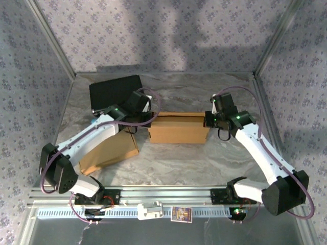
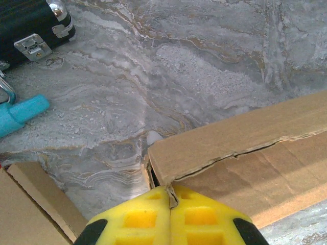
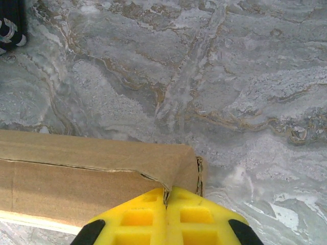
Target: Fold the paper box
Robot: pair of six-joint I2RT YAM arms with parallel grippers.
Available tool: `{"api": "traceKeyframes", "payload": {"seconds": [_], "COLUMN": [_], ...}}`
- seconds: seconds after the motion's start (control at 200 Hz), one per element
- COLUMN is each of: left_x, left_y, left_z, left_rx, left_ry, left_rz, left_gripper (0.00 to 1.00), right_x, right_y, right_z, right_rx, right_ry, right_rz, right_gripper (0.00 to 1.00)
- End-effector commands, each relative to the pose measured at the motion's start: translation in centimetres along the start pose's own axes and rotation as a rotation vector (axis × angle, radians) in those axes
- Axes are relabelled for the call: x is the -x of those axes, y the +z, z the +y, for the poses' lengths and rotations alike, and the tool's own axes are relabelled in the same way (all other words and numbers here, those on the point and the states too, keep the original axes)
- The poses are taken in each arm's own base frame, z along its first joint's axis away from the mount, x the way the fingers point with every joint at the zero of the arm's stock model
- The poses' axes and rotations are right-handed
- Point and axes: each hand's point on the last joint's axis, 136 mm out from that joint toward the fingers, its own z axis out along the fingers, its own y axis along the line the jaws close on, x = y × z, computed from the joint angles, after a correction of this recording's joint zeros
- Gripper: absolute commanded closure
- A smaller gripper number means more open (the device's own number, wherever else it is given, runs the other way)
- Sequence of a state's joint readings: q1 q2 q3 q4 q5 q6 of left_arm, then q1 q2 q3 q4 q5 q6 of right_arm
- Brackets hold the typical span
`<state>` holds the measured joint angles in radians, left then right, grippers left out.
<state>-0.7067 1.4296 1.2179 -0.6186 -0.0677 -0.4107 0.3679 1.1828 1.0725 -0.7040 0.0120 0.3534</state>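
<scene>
Paper box [image 1: 179, 128] sat about mid-table [image 1: 204, 166], open side up, long axis running left to right, directly between the two arms. Left fingers [image 2: 164, 204] were fully closed, pinched on the cardboard edge at the box's left-end corner. Right fingers [image 3: 173, 204] were closed the same way on the right-end corner. Each wrist view showed the wall edge running into the seam between the yellow pads (thin card, so the pads looked almost touching). The mirrored hold probably pinned both ends so the box could not slide or twist on the smooth marble-look table, and so the end walls stayed upright while a long panel got worked. A ragged crease ran along the long wall in both wrist views, from each pinched corner toward the middle, so the fold line there looked started but not pressed flat. The task looked partway done, not finished. A second cardboard box [image 1: 110, 150] lay under the left arm, just beside the box's left end with a strip of bare table between them, likely spare stock. A black case [image 1: 115, 92] sat at the far left, well apart from the box, with a separate teal object [image 2: 23, 112] near its latch corner. Both were out of the working zone. Risk: pulling on corner pinches could tear the card along that crease.
</scene>
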Motion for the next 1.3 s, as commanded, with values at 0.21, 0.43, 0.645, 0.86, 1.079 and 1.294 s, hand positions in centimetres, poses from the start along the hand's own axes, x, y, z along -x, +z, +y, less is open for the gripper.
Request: {"api": "traceKeyframes", "payload": {"seconds": [0.21,0.43,0.645,0.86,1.079,1.294], "left_x": [-4.7,-6.5,-7.5,-7.6,-7.5,-7.6], "left_y": [1.2,1.7,2.3,2.3,2.3,2.4], "left_z": [-0.6,-0.4,0.2,0.1,-0.3,-0.9], "left_rx": [0.022,0.091,0.155,0.172,0.180,0.179], "left_ry": [0.068,0.056,0.002,-0.030,-0.024,-0.026], "left_rz": [0.007,-0.032,-0.041,-0.053,-0.050,-0.046], "left_gripper": [1.00,1.00,1.00,1.00,1.00,1.00], "right_x": [-1.1,-1.9,-3.3,-3.7,-2.1,-5.4], "right_y": [-0.5,-0.7,-2.4,-5.0,-8.0,-7.9], "right_z": [0.7,0.6,1.2,3.5,2.8,0.5], "right_rx": [0.034,0.052,0.103,0.252,0.257,0.136], "right_ry": [-0.021,0.002,0.127,0.447,0.691,0.886], "right_rz": [-0.046,-0.028,0.032,0.095,0.068,0.223], "right_gripper": [1.00,0.97,0.56,0.42,0.33,0.24]}}
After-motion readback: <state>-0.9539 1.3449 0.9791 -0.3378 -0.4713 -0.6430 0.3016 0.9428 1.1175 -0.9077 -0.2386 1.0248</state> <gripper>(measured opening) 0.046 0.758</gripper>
